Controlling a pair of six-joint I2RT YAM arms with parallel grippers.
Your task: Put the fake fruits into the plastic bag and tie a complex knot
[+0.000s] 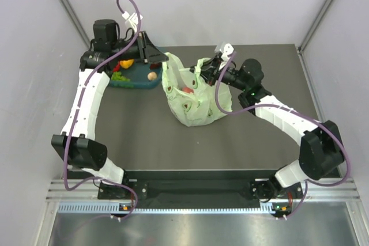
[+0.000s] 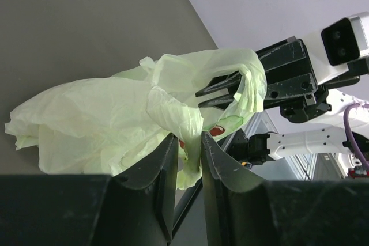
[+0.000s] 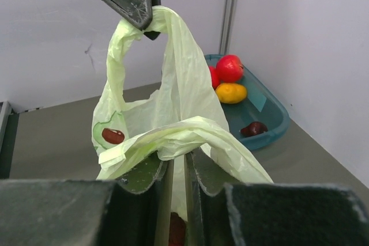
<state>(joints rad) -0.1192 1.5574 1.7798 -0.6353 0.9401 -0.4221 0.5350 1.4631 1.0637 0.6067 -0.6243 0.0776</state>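
Observation:
The pale-green plastic bag [image 1: 193, 105] stands mid-table with its mouth held up. My left gripper [image 2: 189, 137] has one handle [image 3: 167, 21] between its slightly parted fingers and lifts it high. My right gripper [image 3: 177, 161] has its fingers slightly parted, and the other handle [image 3: 173, 133] is draped over their tips, not pinched. A red fake fruit [image 1: 188, 90] lies inside the bag. More fake fruits sit in the teal basket [image 3: 271, 113]: red [image 3: 229, 67], yellow [image 3: 230, 92] and dark purple [image 3: 253, 128]. The two handles are apart and no knot is in view.
The teal basket [image 1: 135, 80] sits at the back left beside the bag, under my left arm. Grey walls close the table on the left, right and back.

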